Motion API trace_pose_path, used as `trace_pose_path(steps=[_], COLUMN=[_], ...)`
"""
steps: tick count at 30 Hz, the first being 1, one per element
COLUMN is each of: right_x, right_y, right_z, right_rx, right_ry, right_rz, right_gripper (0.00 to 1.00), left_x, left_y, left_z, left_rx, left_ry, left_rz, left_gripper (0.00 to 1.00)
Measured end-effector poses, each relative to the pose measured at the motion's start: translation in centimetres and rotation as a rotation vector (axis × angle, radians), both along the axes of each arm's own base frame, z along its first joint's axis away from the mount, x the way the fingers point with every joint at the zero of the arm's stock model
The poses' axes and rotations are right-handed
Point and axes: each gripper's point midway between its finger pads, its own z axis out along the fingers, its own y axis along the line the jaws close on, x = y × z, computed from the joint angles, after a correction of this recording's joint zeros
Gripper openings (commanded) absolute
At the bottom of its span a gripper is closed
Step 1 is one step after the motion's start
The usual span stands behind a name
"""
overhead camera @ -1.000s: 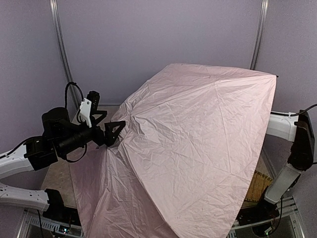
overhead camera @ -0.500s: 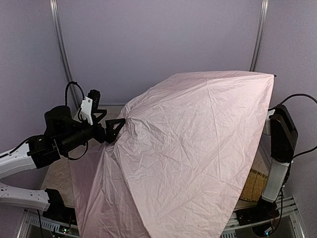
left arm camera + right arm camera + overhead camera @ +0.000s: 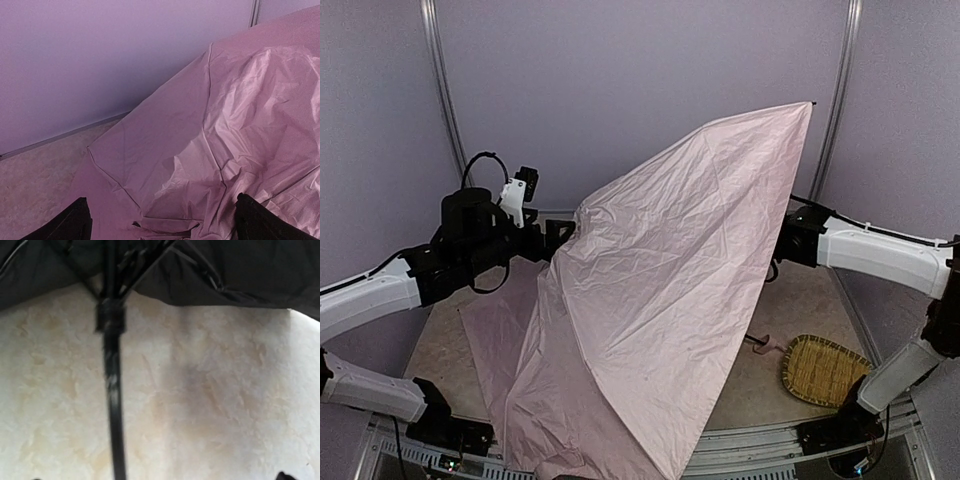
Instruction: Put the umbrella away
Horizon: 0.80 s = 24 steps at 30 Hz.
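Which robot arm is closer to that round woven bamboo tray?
Right. The right arm stretches just behind the woven bamboo tray; the left arm is on the opposite side of the open pale pink umbrella.

Lab test cell: purple walls, metal frame posts, rig table.

So the top cam sits high behind my arm bases, looking down and forward over the table to the purple back wall, far enough back to fit both my arms. The left wrist cam looks out along my left gripper, tips just poking in at the bottom corners. It's right up close on the pink outside of the umbrella, the same fabric and wall the top cam gets. The right wrist cam is tucked underneath, pointing down at the tabletop, super close, with the black lining and shaft blurry. With the top cam it shares only the table.
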Motion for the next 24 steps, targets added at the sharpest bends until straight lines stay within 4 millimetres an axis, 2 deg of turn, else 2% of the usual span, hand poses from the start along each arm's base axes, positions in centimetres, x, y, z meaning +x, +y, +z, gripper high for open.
trace_pose_path(steps=[3, 6, 8, 14, 16, 19, 21, 24], right_x=[-1.0, -1.0, -0.3, 1.1, 1.0, 0.6, 0.3, 0.2], right_y=[-0.9, -1.4, -1.6, -1.2, -0.7, 0.0, 0.3, 1.0], right_z=[-0.4, -3.1, -5.1, -9.7, -10.7, -11.7, -11.7, -10.9], right_rx=[0.009, -0.029, -0.057, -0.087, -0.087, -0.084, -0.072, -0.037], right_ry=[0.010, 0.056, 0.096, 0.219, 0.255, 0.298, 0.319, 0.333], right_rz=[-0.001, -0.008, -0.021, -0.012, 0.007, 0.026, 0.034, 0.038], right_gripper=[1.00, 0.98, 0.95, 0.81, 0.70, 0.43, 0.27, 0.10], left_x=[0.4, 0.6, 0.7, 0.8, 0.9, 0.9, 0.9, 0.5], left_y=[0.3, 0.5, 0.5, 0.4, 0.4, 0.4, 0.5, 0.9], left_z=[0.8, 1.0, 0.9, 0.5, 0.5, 0.5, 0.6, 1.2], left_rx=[-0.007, -0.009, -0.008, -0.001, 0.001, 0.003, 0.003, -0.004], left_ry=[-0.014, -0.017, -0.015, -0.007, -0.007, -0.009, -0.011, -0.023], left_rz=[0.011, 0.018, 0.019, 0.019, 0.018, 0.018, 0.018, 0.023], left_gripper=[0.97, 0.97, 0.97, 0.97, 0.97, 0.97, 0.97, 0.97])
